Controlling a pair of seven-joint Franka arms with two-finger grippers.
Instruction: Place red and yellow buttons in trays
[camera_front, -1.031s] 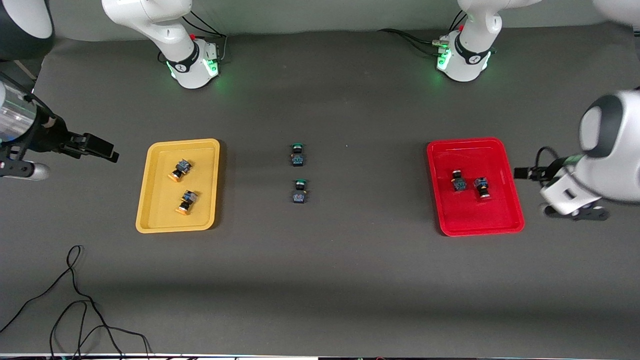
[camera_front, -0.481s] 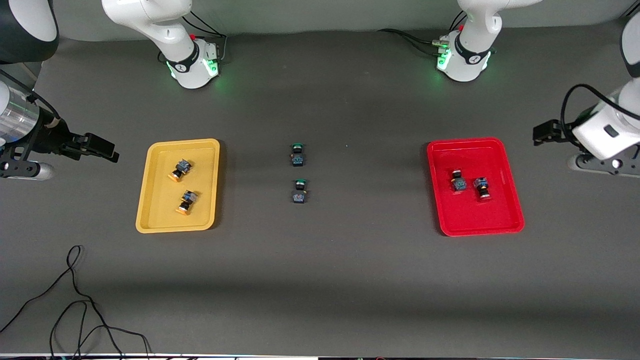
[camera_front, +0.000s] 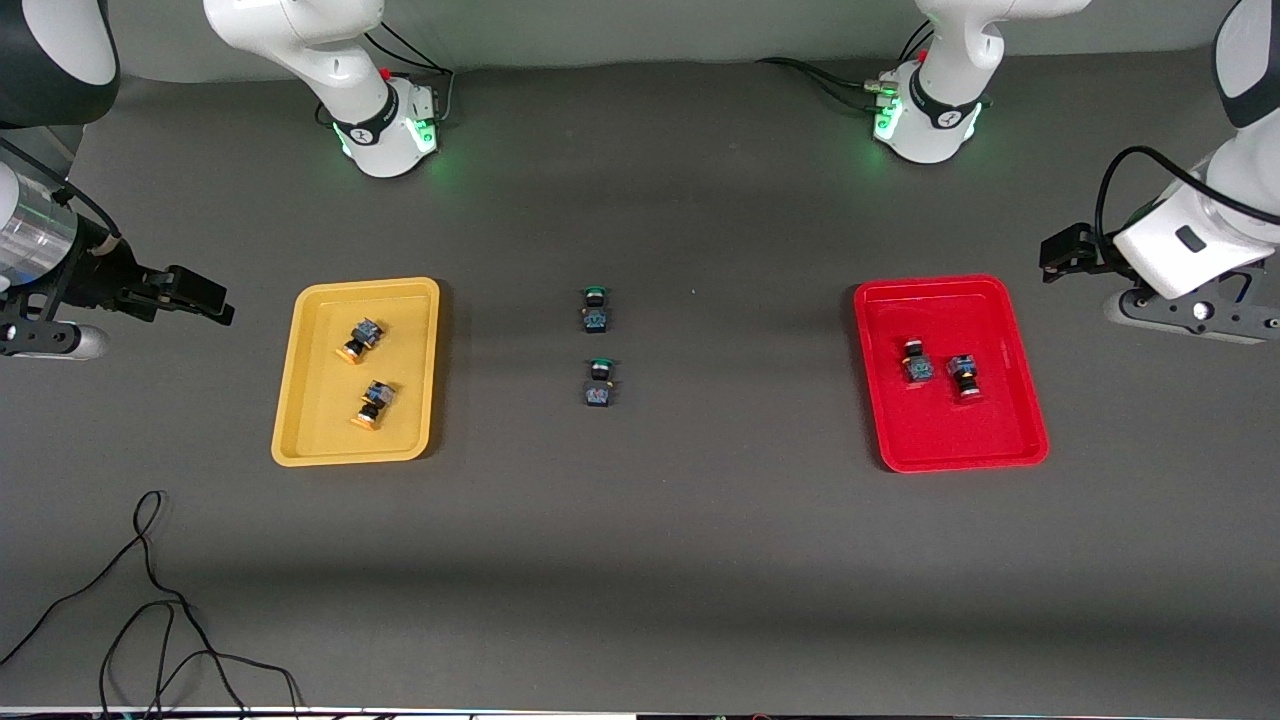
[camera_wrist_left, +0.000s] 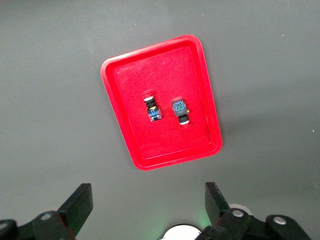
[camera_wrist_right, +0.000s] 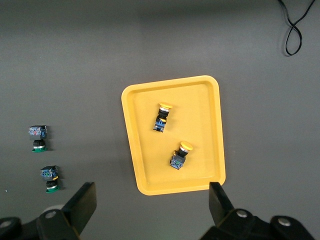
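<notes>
The yellow tray (camera_front: 310, 420) holds two yellow-capped buttons (camera_front: 361, 340) (camera_front: 375, 403). The red tray (camera_front: 960, 430) holds two red-capped buttons (camera_front: 917, 362) (camera_front: 965, 376). My left gripper (camera_front: 1190, 312) is open and empty, over bare table beside the red tray at the left arm's end. Its wrist view shows the gripper (camera_wrist_left: 148, 192), the red tray (camera_wrist_left: 130, 80) and both red buttons (camera_wrist_left: 151, 106) (camera_wrist_left: 180, 111). My right gripper (camera_front: 45, 338) is open and empty, over bare table beside the yellow tray. Its wrist view shows the gripper (camera_wrist_right: 150, 192), the yellow tray (camera_wrist_right: 205, 110) and both yellow buttons (camera_wrist_right: 162, 117) (camera_wrist_right: 180, 155).
Two green-capped buttons (camera_front: 595, 309) (camera_front: 599, 382) lie on the mat midway between the trays; they also show in the right wrist view (camera_wrist_right: 38, 137) (camera_wrist_right: 49, 177). A black cable (camera_front: 150, 590) loops near the table's front edge at the right arm's end.
The left arm has swung from beside the red tray's nearer part toward the robots' bases, still open and empty. The right arm has barely moved. All buttons lie where they were.
</notes>
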